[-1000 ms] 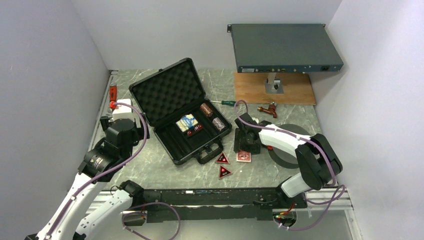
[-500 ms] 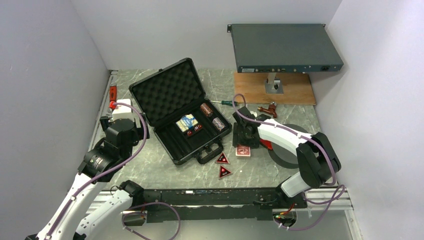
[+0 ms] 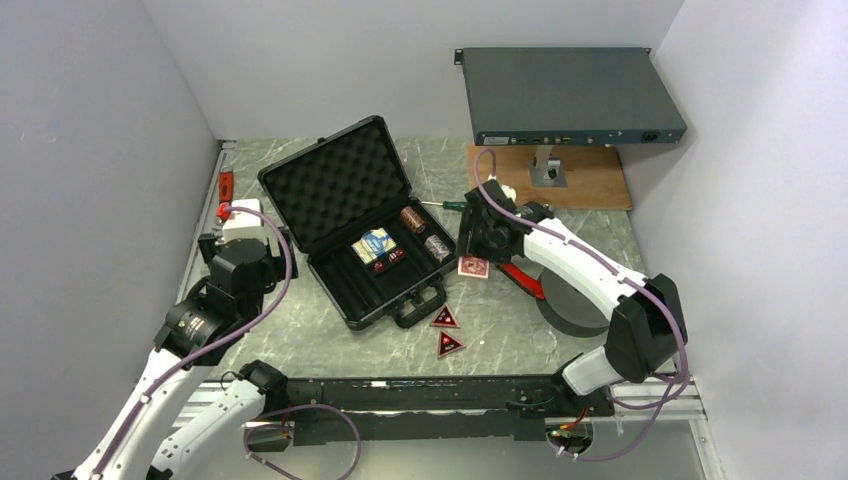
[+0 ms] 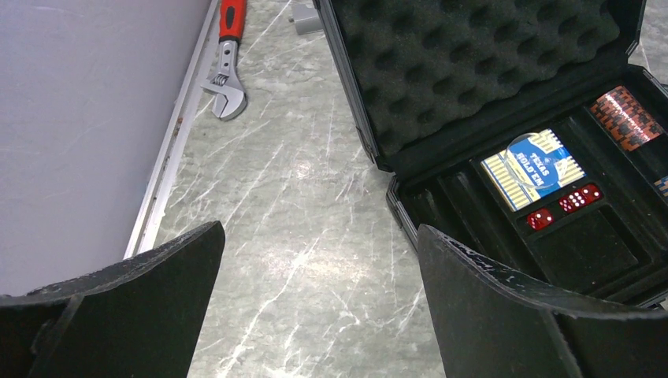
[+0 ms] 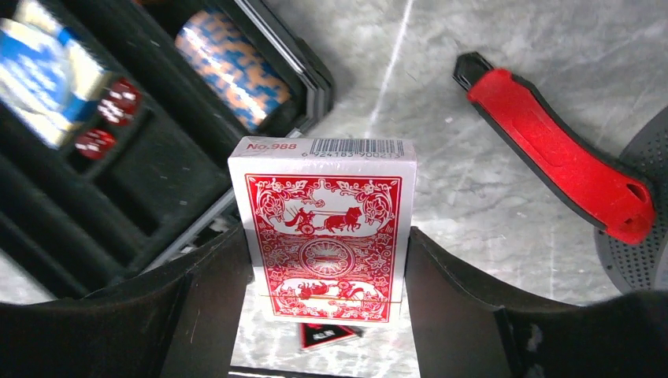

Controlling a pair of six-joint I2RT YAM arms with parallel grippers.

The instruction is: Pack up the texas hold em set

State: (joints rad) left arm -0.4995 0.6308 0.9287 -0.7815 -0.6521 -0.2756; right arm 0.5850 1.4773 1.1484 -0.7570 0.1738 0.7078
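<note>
The black briefcase (image 3: pixel 345 195) lies open with its foam lid back. Its tray holds a blue card deck (image 3: pixel 374 244), red dice (image 3: pixel 392 260) and two chip rolls (image 3: pixel 413 219). My right gripper (image 3: pixel 478 240) is shut on the red card deck (image 3: pixel 473 267) and holds it above the table by the case's right edge. In the right wrist view the red deck (image 5: pixel 323 228) stands between my fingers (image 5: pixel 197 299), with a chip roll (image 5: pixel 232 67) beyond. Two red-black triangular tokens (image 3: pixel 445 318) lie in front of the case. My left gripper (image 4: pixel 319 230) is open and empty over bare table left of the case (image 4: pixel 473 71).
A red box cutter (image 5: pixel 559 153) and a black round disc (image 3: pixel 585 300) lie right of the deck. A grey rack box (image 3: pixel 565 95) stands on a wooden board (image 3: pixel 590 180) at the back right. A green screwdriver (image 3: pixel 455 205) lies near the case. A red wrench (image 4: pixel 228 59) lies by the left wall.
My right gripper has lifted the red deck off the table and carried it back and left, from beside the tokens to the case's right edge. The left arm has not moved.
</note>
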